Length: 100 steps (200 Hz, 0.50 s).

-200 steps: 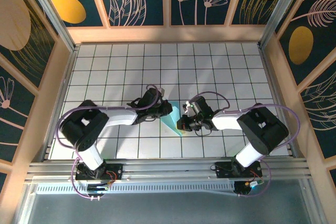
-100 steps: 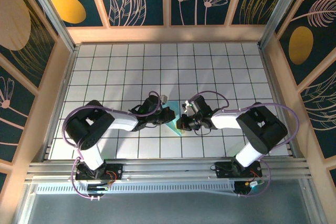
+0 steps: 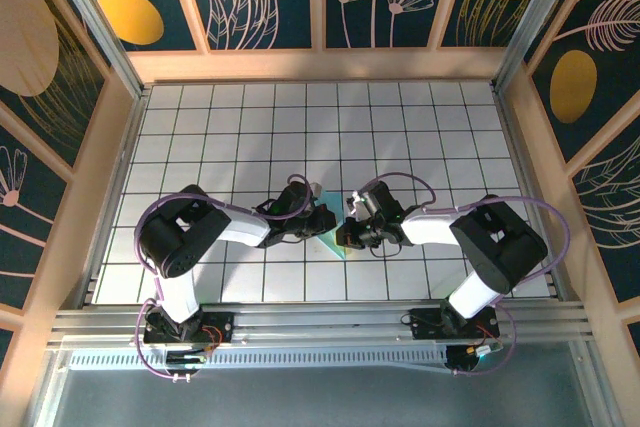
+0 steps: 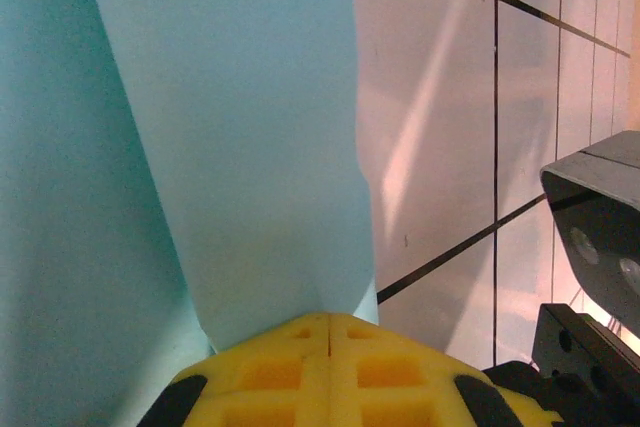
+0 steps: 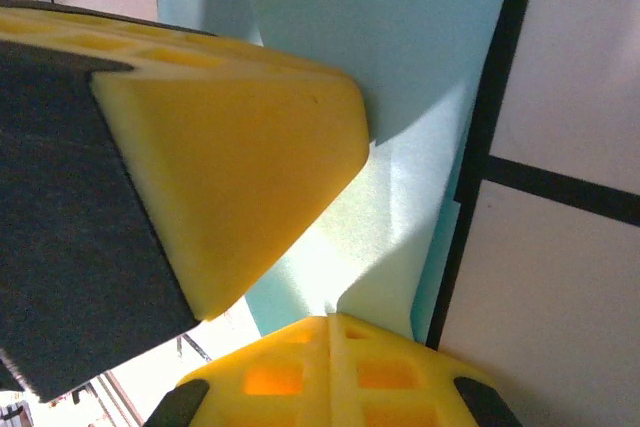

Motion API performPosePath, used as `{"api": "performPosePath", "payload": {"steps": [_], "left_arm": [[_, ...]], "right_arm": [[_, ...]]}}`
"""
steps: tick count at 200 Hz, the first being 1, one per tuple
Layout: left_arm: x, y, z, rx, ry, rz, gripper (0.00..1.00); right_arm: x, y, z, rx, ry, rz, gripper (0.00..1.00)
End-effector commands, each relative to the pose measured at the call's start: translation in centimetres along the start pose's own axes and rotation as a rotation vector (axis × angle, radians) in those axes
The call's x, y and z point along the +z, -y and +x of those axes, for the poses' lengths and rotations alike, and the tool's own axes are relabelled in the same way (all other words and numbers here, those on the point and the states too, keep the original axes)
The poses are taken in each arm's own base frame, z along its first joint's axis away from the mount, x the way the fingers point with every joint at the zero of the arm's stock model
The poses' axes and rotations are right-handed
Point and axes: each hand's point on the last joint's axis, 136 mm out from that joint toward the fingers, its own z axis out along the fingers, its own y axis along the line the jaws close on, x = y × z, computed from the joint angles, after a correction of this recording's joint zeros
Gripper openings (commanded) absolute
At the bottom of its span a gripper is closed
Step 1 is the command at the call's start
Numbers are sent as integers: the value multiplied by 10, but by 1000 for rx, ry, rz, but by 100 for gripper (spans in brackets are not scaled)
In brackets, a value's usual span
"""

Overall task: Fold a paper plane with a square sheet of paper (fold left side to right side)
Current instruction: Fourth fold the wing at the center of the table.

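The left claw (image 4: pixel 330 332) and right claw (image 5: pixel 330 332), both clenched shut, pressed from either side on the blue paper (image 3: pixel 335 245), whose length ran front-to-back between them.

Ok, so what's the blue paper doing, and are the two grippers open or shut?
blue paper: folded, one layer over another, lying on the table.
left gripper: shut, tips touching the blue paper.
right gripper: shut, tips touching the blue paper.
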Motion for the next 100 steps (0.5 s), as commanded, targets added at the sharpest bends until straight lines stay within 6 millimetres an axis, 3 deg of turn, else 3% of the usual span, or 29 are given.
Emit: {"api": "performPosePath", "payload": {"steps": [1, 39, 100], "left_arm": [[5, -32, -3, -26, 27, -130, 3], [4, -38, -14, -20, 48, -141, 3], [0, -38, -48, 5, 84, -130, 4]], "right_arm": [[-1, 87, 49, 116, -118, 341, 0], [0, 89, 52, 112, -138, 346, 0], [1, 88, 53, 102, -154, 346, 0]]}}
